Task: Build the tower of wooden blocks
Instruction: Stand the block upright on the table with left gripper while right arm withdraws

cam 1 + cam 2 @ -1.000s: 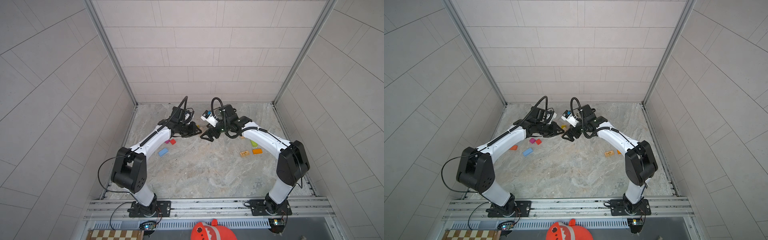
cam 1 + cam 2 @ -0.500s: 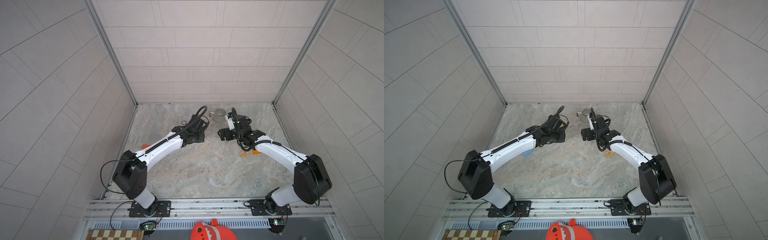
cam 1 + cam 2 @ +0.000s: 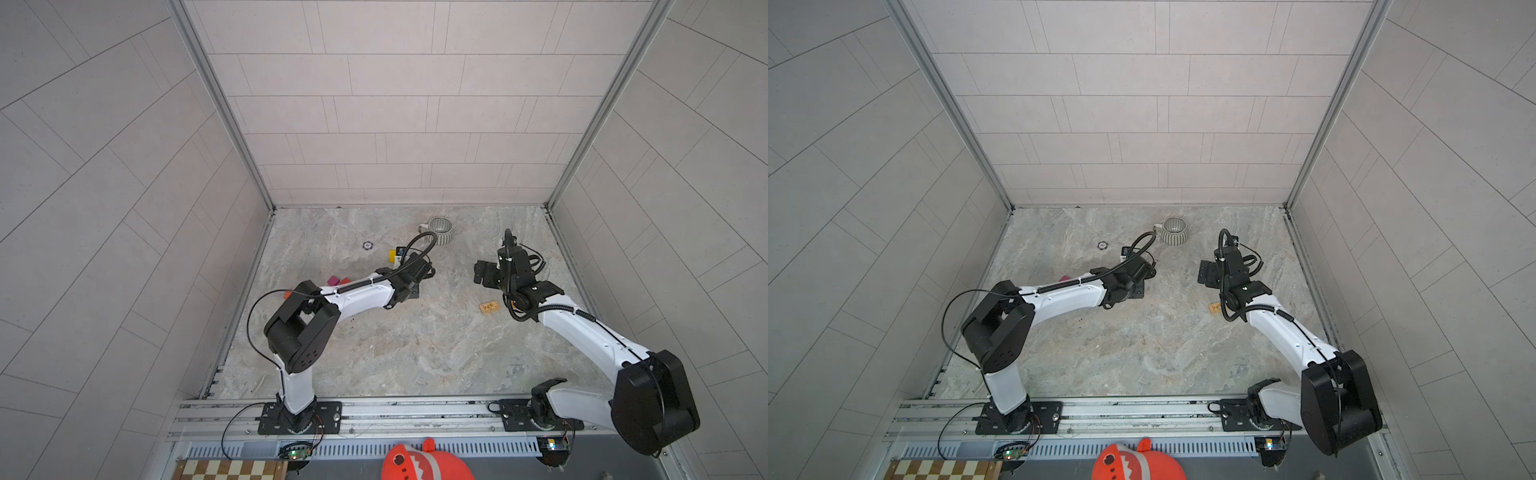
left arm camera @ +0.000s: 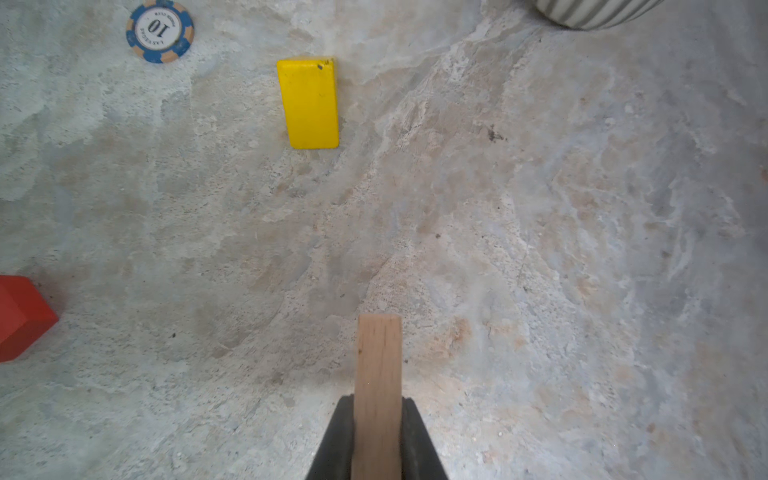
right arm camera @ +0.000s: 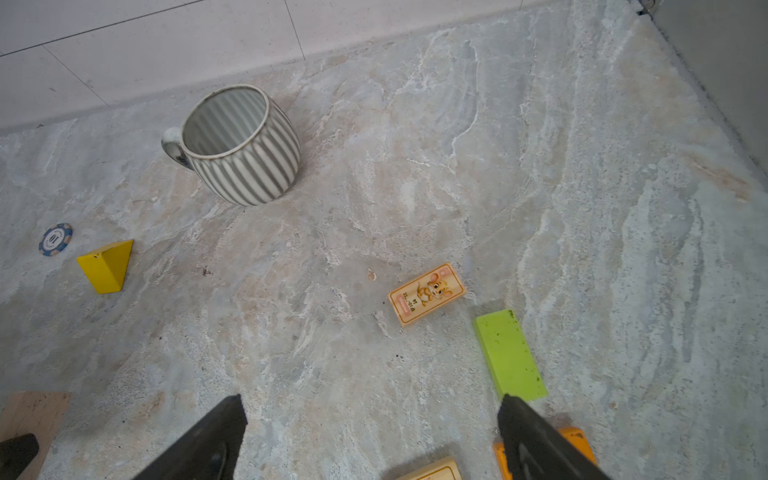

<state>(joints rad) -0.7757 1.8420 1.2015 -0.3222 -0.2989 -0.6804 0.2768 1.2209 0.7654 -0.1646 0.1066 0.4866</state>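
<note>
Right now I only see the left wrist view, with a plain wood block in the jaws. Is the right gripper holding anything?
Observer: No, the right gripper is open and empty.
Operator: Any blocks near it for my plain wood block to go on?
Observer: A green block lies flat by one of its fingers.
Operator: Anything else there?
Observer: A tiger-printed block lies flat beside the green one, not touching it.
</note>
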